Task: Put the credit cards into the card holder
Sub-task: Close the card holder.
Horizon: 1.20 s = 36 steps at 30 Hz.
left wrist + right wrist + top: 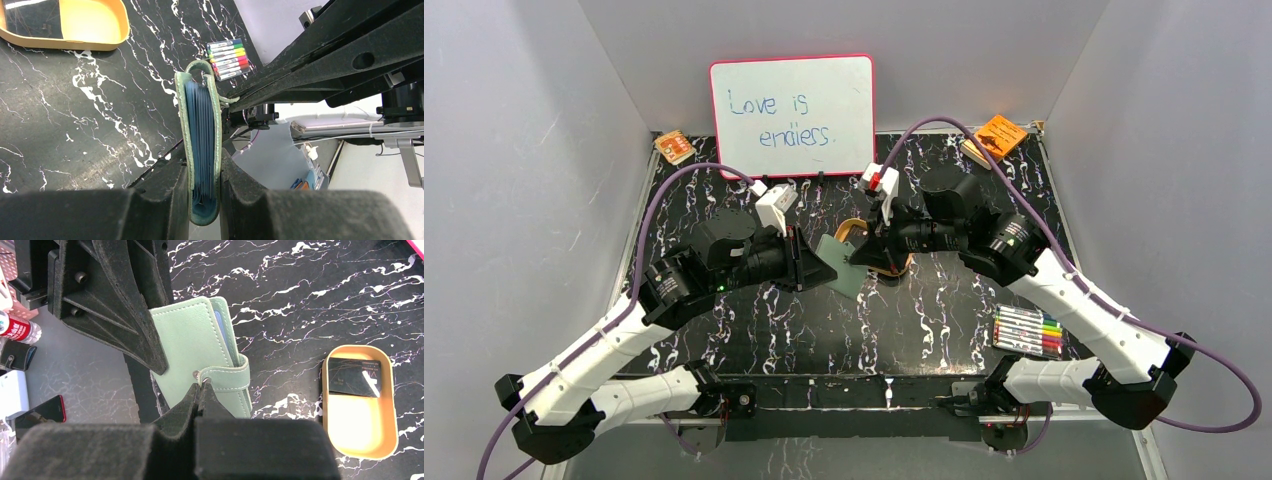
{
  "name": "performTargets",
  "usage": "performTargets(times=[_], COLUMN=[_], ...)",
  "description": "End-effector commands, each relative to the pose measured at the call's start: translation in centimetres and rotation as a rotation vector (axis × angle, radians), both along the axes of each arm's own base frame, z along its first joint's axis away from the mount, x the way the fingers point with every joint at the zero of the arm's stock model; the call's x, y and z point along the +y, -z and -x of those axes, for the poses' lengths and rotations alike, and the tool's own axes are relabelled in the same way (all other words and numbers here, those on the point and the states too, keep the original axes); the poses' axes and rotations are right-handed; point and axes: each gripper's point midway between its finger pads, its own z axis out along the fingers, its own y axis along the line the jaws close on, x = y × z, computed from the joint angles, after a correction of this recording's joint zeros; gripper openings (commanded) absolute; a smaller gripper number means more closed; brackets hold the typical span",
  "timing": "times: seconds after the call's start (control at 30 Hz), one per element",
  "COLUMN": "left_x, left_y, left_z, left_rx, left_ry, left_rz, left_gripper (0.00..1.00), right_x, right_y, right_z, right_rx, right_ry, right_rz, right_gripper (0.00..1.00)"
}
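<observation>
The card holder (842,268), a sage-green wallet, hangs folded above the table between both arms. My left gripper (205,190) is shut on its folded spine, and its pale blue pockets (202,115) face the camera edge-on. My right gripper (202,385) is shut on the free end of its snap strap (227,376), which is off the stud. The left fingers (125,305) show as black wedges beside the card holder (185,340). One dark credit card (354,377) lies in the tan tray (360,452). It also shows as a dark card (30,20) at the left wrist view's top left.
The tan tray (100,45) lies on the black marble table, largely hidden under my right gripper (864,250) from above. A pack of coloured markers (1027,331) lies front right. A whiteboard (792,115) leans on the back wall, with orange booklets (1000,135) in the back corners.
</observation>
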Motion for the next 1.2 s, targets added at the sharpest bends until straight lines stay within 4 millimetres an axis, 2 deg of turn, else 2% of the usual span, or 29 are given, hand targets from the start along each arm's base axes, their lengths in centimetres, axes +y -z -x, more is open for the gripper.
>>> performTargets(times=[0.0,0.53,0.73,1.17], left_x=[-1.0,-1.1,-0.8,-0.8], left_y=[-3.2,-3.3,-4.2,-5.4], left_z=[0.4,0.3,0.3,1.0], left_rx=[-0.057,-0.061,-0.083,-0.098], left_ry=[0.046,0.047,0.037,0.059], left_rz=[0.110,0.117,0.148,0.210], left_gripper=[0.00,0.00,0.00,0.00], right_x=[0.8,1.6,1.7,2.3], right_y=[-0.9,0.0,1.1,1.8], right_z=[0.4,0.9,1.0,1.7], right_rx=[-0.012,-0.001,-0.011,-0.023], right_ry=[-0.021,-0.032,-0.024,-0.027], right_rz=[-0.040,-0.015,0.032,0.060], right_gripper=[0.00,0.00,0.00,0.00])
